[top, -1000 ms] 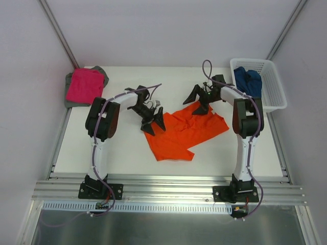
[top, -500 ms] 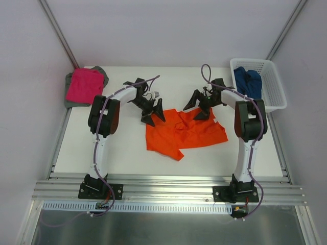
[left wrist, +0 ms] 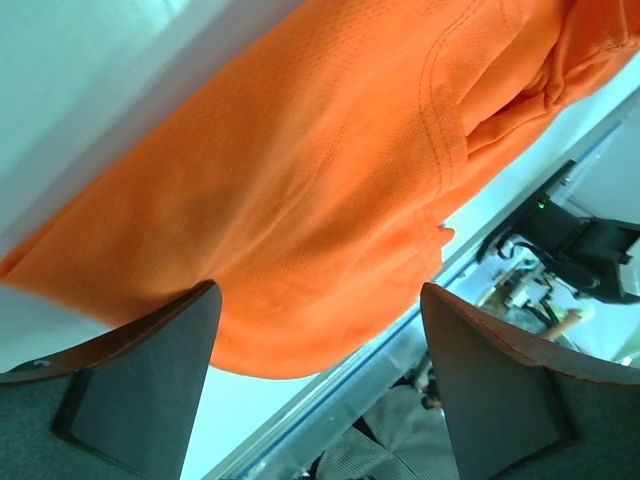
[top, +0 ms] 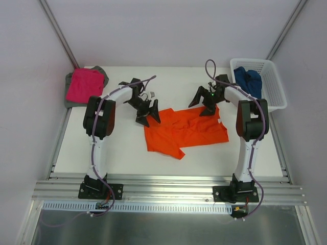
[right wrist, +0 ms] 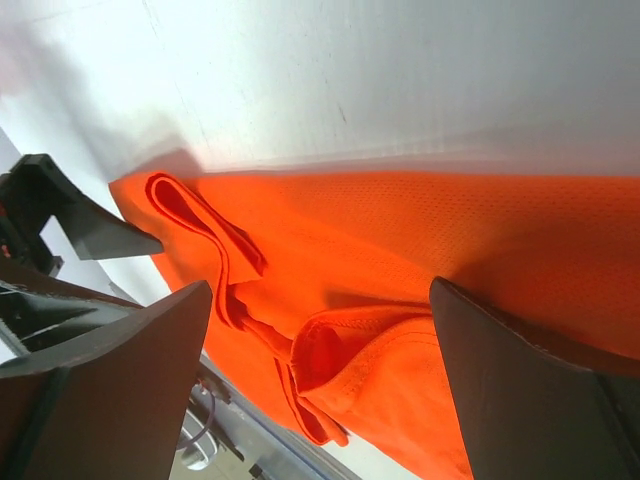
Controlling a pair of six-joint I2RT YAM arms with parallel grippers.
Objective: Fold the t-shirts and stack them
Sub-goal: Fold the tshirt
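Lying in the middle of the table (top: pixel 117 148), the orange shirt (top: pixel 184 130) was bunched and crooked, with wrinkles across it and one part sticking out at the near edge. It was not flat, and it was not folded neatly yet. The left gripper (top: pixel 146 113) hung at the shirt's far left corner, its fingers spread wide with nothing pinched. The right gripper (top: pixel 204 105) hung at the far right corner, spread wide too and holding nothing.

I think the step was smoothing the orange shirt so it could be folded. Next, each gripper would need to go down, pinch a far corner and pull the cloth flat.

The pink shirt (top: pixel 84 84) sat on the grey shirt (top: pixel 70 102) at the far left. The blue shirt (top: pixel 248 81) was in the basket (top: pixel 278 104).
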